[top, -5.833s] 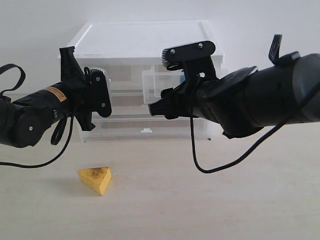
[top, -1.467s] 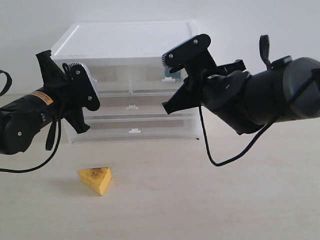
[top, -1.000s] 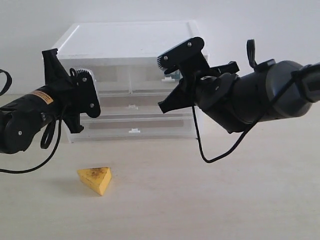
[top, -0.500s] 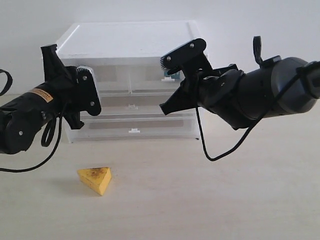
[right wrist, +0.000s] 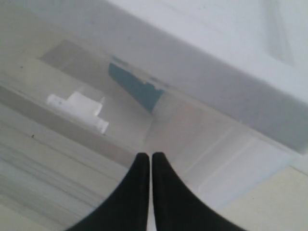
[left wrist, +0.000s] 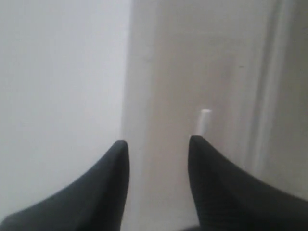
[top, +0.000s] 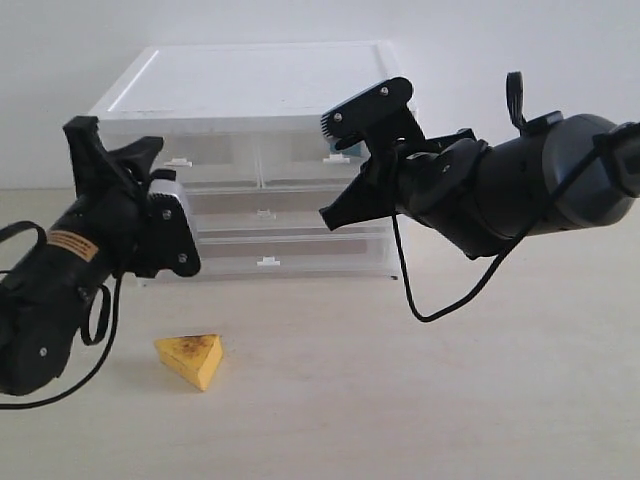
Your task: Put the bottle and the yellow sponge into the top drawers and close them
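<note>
The yellow sponge (top: 192,358) lies on the table in front of the clear drawer unit (top: 270,80). The bottle (right wrist: 137,89) shows only as a teal label through the front of the right top drawer (top: 300,160), which looks pushed in. My right gripper (right wrist: 148,156) is shut and empty, hovering just before that drawer near its white tab (right wrist: 77,106). The left top drawer (top: 178,160) appears pushed in. My left gripper (left wrist: 158,144) is open and empty, its fingers apart from the drawer's tab (left wrist: 204,122). In the exterior view the left gripper (top: 110,150) sits in front of the unit's left end.
Two wider drawers (top: 265,262) sit under the top pair. The right arm (top: 520,190) hangs over the table's right side with a loose cable (top: 430,310) below it. The left arm (top: 50,300) is low at the front left, close to the sponge.
My left gripper has opened, and its arm has dropped down and back toward the front left. The left top drawer's front has not moved forward. The right arm has barely shifted.
</note>
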Robot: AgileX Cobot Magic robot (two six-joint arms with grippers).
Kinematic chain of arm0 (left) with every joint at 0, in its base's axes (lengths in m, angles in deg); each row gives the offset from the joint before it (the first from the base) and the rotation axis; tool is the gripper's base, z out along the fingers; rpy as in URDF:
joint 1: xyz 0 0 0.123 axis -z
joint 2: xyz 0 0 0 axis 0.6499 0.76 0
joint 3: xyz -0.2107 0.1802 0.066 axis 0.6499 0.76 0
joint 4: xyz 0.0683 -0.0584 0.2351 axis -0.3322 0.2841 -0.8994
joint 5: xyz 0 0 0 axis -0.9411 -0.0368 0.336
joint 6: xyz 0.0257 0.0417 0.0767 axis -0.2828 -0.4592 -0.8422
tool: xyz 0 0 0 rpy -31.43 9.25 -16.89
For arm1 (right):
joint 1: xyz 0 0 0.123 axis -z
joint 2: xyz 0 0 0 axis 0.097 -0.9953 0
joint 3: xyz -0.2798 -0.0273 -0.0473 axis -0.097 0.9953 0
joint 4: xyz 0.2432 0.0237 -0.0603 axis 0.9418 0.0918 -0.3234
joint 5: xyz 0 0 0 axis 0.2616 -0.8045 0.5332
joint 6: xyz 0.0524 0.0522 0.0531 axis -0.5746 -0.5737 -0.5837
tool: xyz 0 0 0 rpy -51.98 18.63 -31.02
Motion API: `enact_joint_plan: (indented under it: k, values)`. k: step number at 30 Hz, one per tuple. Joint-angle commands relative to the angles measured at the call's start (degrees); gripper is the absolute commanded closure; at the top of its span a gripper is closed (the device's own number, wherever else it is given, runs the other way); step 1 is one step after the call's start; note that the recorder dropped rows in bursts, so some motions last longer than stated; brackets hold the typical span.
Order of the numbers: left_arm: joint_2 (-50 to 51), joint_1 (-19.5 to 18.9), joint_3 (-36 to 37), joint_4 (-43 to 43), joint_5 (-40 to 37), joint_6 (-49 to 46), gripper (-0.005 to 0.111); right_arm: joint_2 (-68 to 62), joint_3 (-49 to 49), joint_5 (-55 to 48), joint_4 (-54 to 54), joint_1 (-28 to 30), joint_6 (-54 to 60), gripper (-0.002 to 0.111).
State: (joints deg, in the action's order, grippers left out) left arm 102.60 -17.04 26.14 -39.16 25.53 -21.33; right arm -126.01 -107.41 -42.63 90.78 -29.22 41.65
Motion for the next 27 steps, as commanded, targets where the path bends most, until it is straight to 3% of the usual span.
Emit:
enact_joint_plan:
  k: [1, 5, 16, 27]
  values:
    - [5.16, 1.23, 0.53, 2.73, 0.57, -2.46, 0.07, 0.02, -1.06, 2.45, -1.41, 1.11, 0.04, 0.108]
    - [8.14, 1.12, -1.75, 7.58, 0.57, -2.2, 0.07, 0.02, -1.06, 2.21, -1.38, 1.11, 0.04, 0.108]
    - [8.38, 1.24, -3.91, 6.32, 0.57, -1.21, 0.07, 0.02, -1.06, 2.2, -1.65, 1.11, 0.15, 0.108]
    - [8.19, 1.24, -3.91, 7.06, 0.57, 0.62, 0.07, 0.02, -1.27, 8.5, -1.79, 1.11, -0.77, 0.108]
